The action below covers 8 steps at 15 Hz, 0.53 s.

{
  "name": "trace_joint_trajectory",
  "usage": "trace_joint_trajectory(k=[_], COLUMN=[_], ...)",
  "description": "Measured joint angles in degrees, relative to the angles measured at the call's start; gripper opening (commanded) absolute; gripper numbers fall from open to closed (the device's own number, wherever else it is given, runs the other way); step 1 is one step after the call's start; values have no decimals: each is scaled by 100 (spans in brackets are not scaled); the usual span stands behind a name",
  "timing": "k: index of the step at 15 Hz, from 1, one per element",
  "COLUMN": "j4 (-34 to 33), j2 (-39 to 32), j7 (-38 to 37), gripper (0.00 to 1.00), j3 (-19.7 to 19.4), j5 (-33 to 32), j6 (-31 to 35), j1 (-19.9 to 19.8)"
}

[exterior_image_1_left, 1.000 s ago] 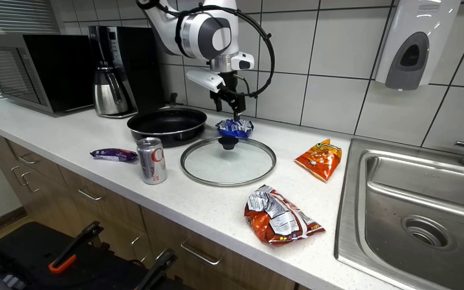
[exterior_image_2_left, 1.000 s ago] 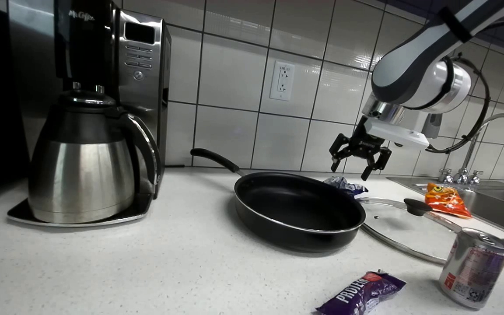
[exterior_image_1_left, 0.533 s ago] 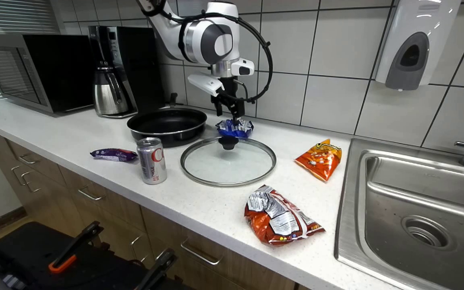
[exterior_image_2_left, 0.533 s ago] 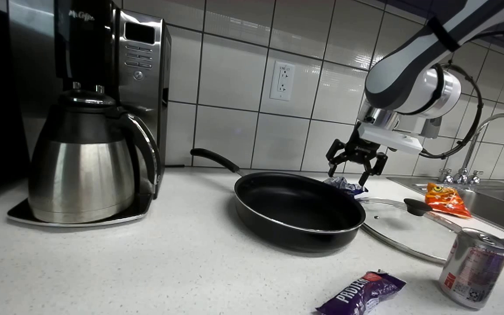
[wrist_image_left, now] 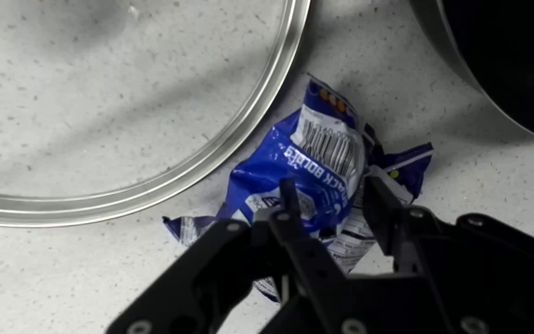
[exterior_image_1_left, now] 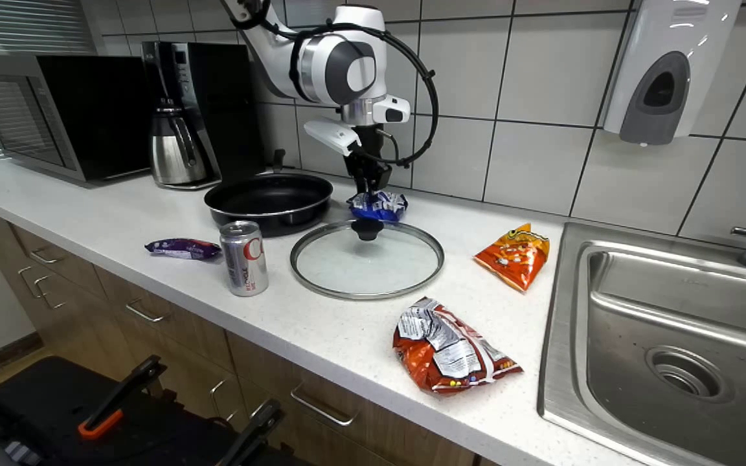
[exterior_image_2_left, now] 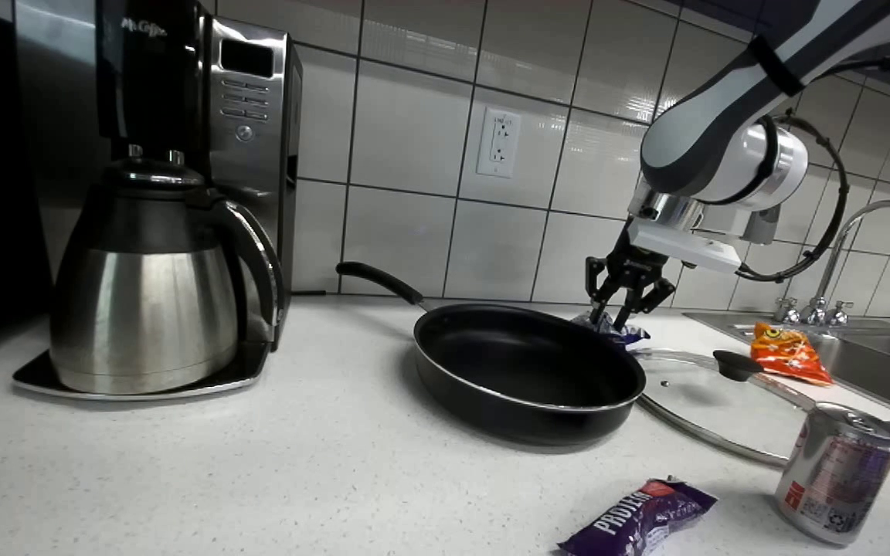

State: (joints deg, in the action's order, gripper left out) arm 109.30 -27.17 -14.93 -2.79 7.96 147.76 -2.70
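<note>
A crumpled blue snack bag [wrist_image_left: 267, 171] lies on the counter, seen in all three views. My gripper [wrist_image_left: 331, 188] points down at it with the jaws partway together and a clear gap between the fingertips. One finger [wrist_image_left: 289, 195] overlaps the bag's blue face; the other stands by its white-printed edge. Whether either presses on the bag cannot be told. In an exterior view the gripper [exterior_image_2_left: 608, 324] is low over the bag [exterior_image_2_left: 630, 335], partly hidden behind the black pan [exterior_image_2_left: 522, 363]. The glass lid [exterior_image_1_left: 366, 265] lies flat close to the bag.
Also on the counter are a silver can [exterior_image_1_left: 245, 259], a purple bar [exterior_image_1_left: 183, 248], an orange bag [exterior_image_1_left: 517, 255] and a red bag [exterior_image_1_left: 454, 349]. A coffee maker [exterior_image_2_left: 252, 139] and its carafe [exterior_image_2_left: 144, 309] stand beyond the pan, and the sink [exterior_image_1_left: 690, 323] is at the opposite end.
My gripper has come down to the blue bag, and its fingers have drawn closer together. The bag, lid and pan have stayed where they were.
</note>
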Motion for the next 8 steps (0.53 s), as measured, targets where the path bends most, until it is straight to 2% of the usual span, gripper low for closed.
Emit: trace_joint_trajectory(k=[2,8], j4=[-6,-15], j2=[-3,-4], j7=[-12,-16], gripper=[0,0], j3=[-5,-7], j5=[0,1], j6=[-4,-73], j1=[0,0])
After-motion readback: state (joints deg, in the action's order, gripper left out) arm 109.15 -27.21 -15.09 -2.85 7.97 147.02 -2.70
